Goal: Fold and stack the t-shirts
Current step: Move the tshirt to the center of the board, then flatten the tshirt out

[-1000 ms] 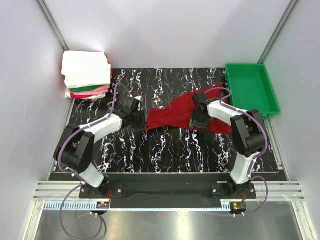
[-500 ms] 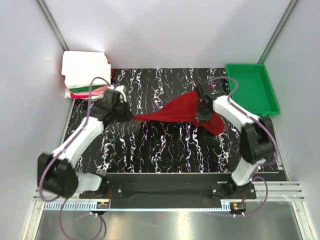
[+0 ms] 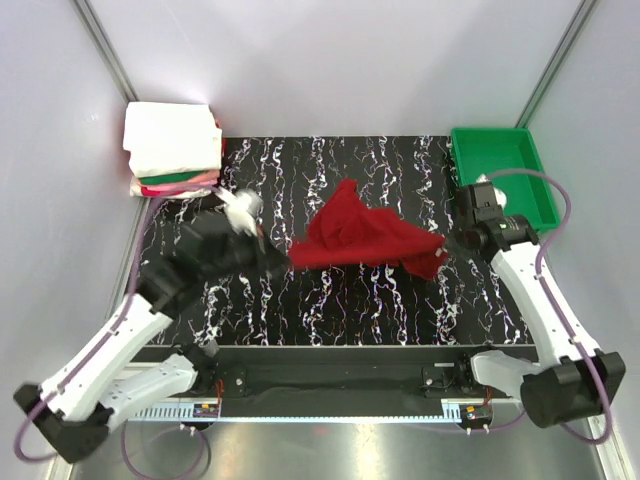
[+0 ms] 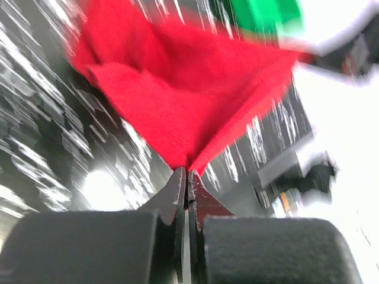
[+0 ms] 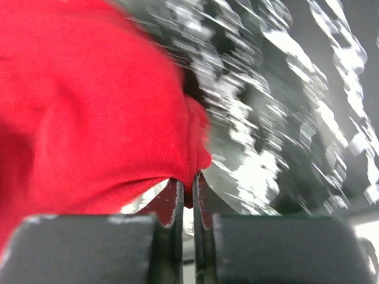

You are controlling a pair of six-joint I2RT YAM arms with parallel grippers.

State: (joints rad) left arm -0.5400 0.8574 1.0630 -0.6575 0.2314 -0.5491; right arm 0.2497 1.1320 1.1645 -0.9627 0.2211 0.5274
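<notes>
The table (image 3: 330, 300) has a black top with white streaks. At its far left corner lies a stack of folded shirts (image 3: 172, 150), white on top. At the far right corner stands a green tray (image 3: 505, 165). A red shirt (image 3: 360, 235) hangs over the middle

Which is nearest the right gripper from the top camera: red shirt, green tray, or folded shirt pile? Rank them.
1. red shirt, pinched in the right gripper
2. green tray, just behind it, far right
3. folded shirt pile, far left corner
</notes>
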